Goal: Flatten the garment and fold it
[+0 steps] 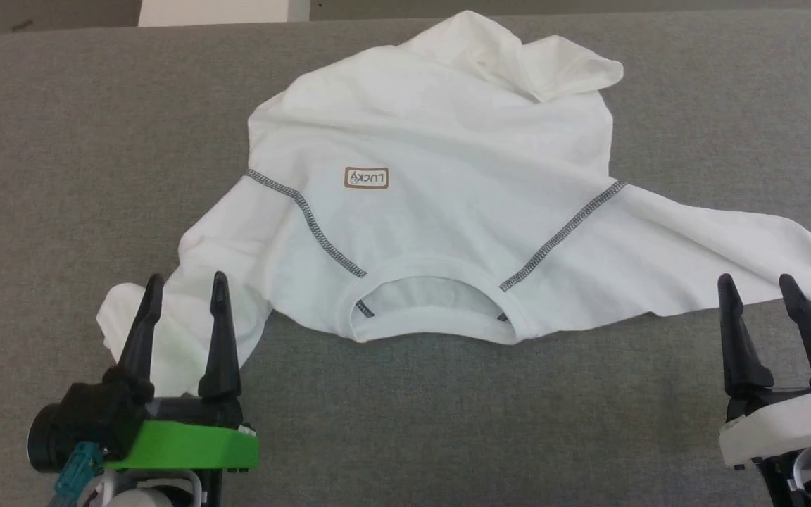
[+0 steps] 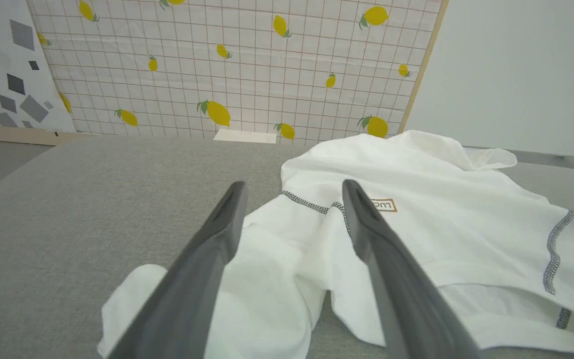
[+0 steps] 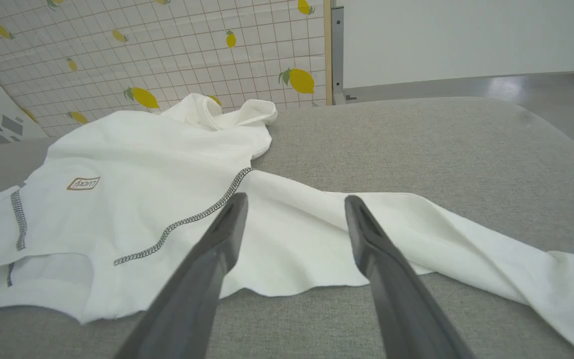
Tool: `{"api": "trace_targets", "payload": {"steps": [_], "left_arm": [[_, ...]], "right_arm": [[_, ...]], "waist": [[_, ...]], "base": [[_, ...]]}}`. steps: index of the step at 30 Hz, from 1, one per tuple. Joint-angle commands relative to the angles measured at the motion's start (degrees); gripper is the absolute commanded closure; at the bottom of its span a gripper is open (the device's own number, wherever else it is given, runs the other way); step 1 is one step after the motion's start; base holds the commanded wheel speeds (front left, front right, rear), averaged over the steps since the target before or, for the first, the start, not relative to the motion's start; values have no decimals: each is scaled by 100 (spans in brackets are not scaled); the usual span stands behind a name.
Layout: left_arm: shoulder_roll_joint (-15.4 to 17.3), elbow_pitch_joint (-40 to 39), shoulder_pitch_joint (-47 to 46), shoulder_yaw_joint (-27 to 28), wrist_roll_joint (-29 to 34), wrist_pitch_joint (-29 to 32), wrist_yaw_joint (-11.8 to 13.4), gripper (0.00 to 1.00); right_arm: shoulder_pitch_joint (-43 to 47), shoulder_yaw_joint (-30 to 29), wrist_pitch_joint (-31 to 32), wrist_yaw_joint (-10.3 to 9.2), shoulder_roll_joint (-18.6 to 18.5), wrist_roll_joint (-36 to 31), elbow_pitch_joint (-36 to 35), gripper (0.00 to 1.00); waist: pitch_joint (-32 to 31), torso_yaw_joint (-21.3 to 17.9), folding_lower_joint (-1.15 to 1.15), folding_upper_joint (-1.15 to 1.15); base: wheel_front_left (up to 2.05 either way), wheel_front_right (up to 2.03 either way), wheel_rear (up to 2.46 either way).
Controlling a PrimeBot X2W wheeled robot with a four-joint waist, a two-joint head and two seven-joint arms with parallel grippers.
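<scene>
Head view: flattening under way, I'd say; left pincer (image 1: pixel 187 277) and right pincer (image 1: pixel 756 279) gape, empty. White T-shirt (image 1: pixel 448 211) sprawls just ahead on the worktop (image 1: pixel 60 176), crumpled sleeve (image 1: pixel 115 318) beneath the left. Next: pinch that sleeve, draw it outward.

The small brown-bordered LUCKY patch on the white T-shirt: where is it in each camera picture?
Head view: the brown-bordered LUCKY patch sits left of centre, on the white T-shirt's chest.
Left wrist view: patch right of centre, partly behind one dark finger of the left gripper.
Right wrist view: patch at the left, mid-height.
Shared landmark: the grey zigzag seam beside the patch, in all three.
</scene>
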Motion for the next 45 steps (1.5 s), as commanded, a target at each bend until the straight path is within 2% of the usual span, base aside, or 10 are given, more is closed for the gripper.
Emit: {"api": "trace_targets", "payload": {"steps": [1, 7, 14, 19, 28, 29, 30, 33, 39, 45], "left_arm": [[-68, -51, 49, 52, 48, -46, -19, 0], [-222, -22, 23, 137, 210, -49, -261, 0], [-411, 36, -83, 149, 341, -49, -519, 0], [-558, 73, -149, 174, 413, -50, -661, 0], [-785, 192, -278, 229, 543, -50, -911, 0], [-807, 210, -287, 229, 555, -50, -935, 0], [-836, 233, -301, 230, 571, -50, -963, 0], [-901, 294, -335, 245, 603, -50, -1029, 0], [-927, 374, -337, 367, 642, -50, -1132, 0], [-640, 494, -324, 154, 892, 14, -1419, 0]], "right_arm": [[71, 68, 84, -9, 4, -109, -54, 0], [71, 449, 698, -9, -33, -964, -143, 0], [54, 1068, 1711, -9, -880, -1207, -75, 0], [-98, 1146, 1888, -9, -1277, -1118, -7, 0], [-562, 1315, 1882, -9, -1677, -1089, 332, 0], [-611, 1346, 1895, -9, -1690, -1079, 414, 36], [-672, 1348, 1897, -9, -1678, -1082, 507, 100], [-773, 1253, 1902, -9, -1522, -1035, 680, 100], [-829, 582, 1590, -9, -1115, -1084, 591, 100], [-738, -343, 1507, -9, -1007, -1176, 367, 100]], "waist": [[-45, 146, 0, 0], [-19, 289, 0, 0], [215, 426, 0, 0], [424, 528, 0, 0], [750, 677, 0, 0], [768, 685, 0, 0], [785, 695, 0, 0], [787, 711, 0, 0], [551, 606, 0, 0], [254, 448, 0, 0]], "base": [[0, 0, 0], [0, 0, 0], [0, 0, 0], [0, 0, 0], [0, 0, 0], [0, 0, 0], [0, 0, 0], [0, 0, 0], [0, 0, 0], [0, 0, 0]]}}
